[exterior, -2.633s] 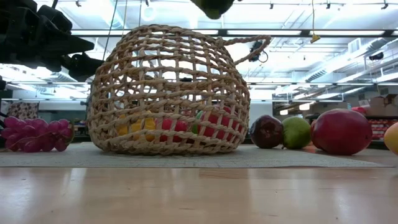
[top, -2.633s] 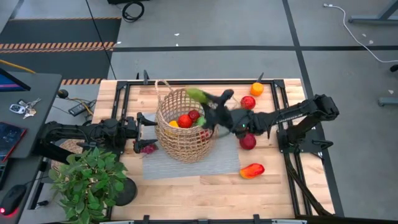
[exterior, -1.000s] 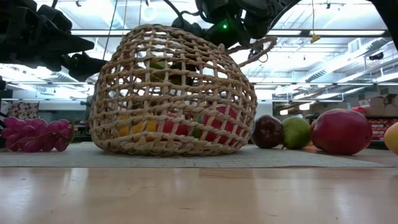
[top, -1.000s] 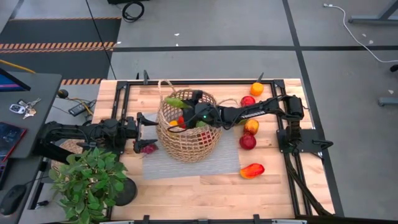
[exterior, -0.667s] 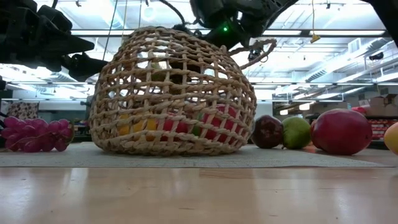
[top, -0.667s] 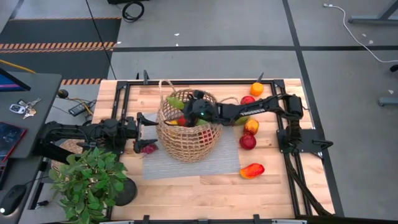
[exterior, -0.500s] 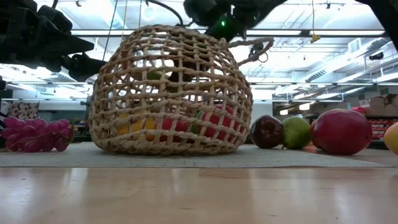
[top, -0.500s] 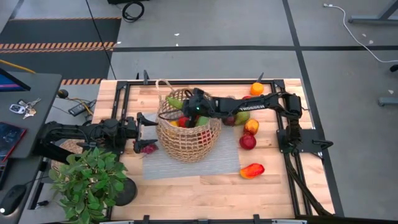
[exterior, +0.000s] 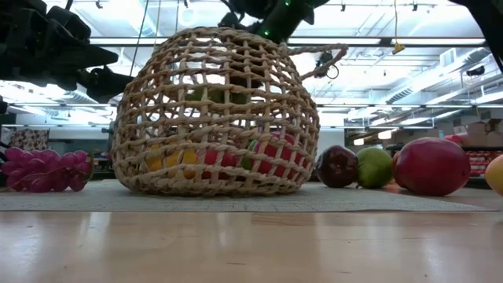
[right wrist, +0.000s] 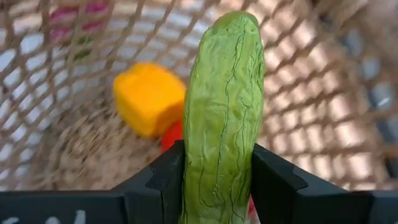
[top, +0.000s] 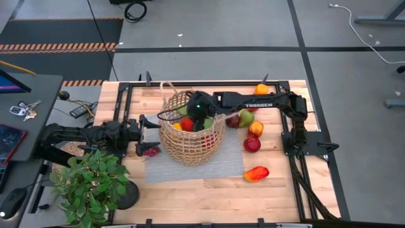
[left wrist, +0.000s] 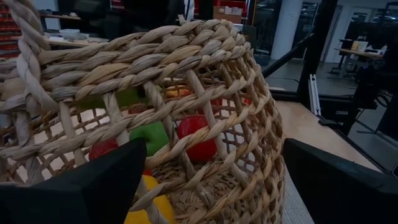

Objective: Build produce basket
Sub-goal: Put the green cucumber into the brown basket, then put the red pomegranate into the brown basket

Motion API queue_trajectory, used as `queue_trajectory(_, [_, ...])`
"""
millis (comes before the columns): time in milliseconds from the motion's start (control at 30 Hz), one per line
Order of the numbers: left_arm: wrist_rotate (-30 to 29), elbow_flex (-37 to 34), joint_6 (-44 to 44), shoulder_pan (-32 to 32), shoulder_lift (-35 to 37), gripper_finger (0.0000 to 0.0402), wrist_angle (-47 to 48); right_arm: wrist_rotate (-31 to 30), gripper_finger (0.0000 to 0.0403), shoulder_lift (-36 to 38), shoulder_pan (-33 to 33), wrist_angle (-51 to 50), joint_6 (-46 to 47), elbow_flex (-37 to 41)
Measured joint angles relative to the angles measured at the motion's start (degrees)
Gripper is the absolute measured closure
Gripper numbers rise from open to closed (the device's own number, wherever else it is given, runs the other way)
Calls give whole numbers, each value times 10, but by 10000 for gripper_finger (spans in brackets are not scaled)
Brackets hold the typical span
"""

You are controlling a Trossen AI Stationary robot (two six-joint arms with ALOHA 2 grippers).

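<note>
Right gripper (right wrist: 217, 180) has swung over the basket (top: 190, 142) mouth, fingers clamped on the cucumber (right wrist: 222, 106), long axis lying roughly level; left gripper (left wrist: 205, 180) waits beside, fingers apart.

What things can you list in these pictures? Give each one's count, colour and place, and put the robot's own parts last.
basket: one, tan wicker, on the grey mat.
cucumber: one, green, inside the basket, held by the right gripper.
produce in basket: several red, green and yellow pieces.
grapes: one purple bunch, left of the basket.
loose produce: several red, orange and green pieces, right of the basket.
potted plant: one, green, near-left corner.
table: one, light wood.
left gripper: open, beside the basket.
right gripper: inside the basket.
</note>
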State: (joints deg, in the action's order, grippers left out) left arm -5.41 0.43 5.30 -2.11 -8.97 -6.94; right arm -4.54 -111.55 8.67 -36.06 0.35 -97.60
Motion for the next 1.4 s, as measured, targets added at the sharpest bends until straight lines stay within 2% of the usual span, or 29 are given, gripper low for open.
queue_trajectory(100, [0, 0, 0, 0, 0, 15, 0, 22, 242, 0, 6, -13, 22, 0])
queue_trajectory(267, [0, 0, 0, 0, 0, 15, 0, 25, 228, 0, 10, -13, 26, 0])
queue_trajectory(633, [-1, 0, 0, 0, 0, 15, 0, 41, 149, 0, 17, -13, 40, 0])
queue_trajectory(767, [-1, 0, 0, 0, 0, 15, 0, 7, 132, 2, 15, -12, 14, -24])
queue_trajectory(1000, [-1, 0, 0, 0, 0, 15, 0, -69, 135, 8, 14, -46, -7, -143])
queue_trajectory(1167, [-1, 0, 0, 0, 0, 15, 0, -86, 135, 33, -14, -152, 41, -220])
queue_trajectory(1400, [-1, 0, 0, 0, 0, 15, -1, -129, 135, 104, -96, -267, 143, -223])
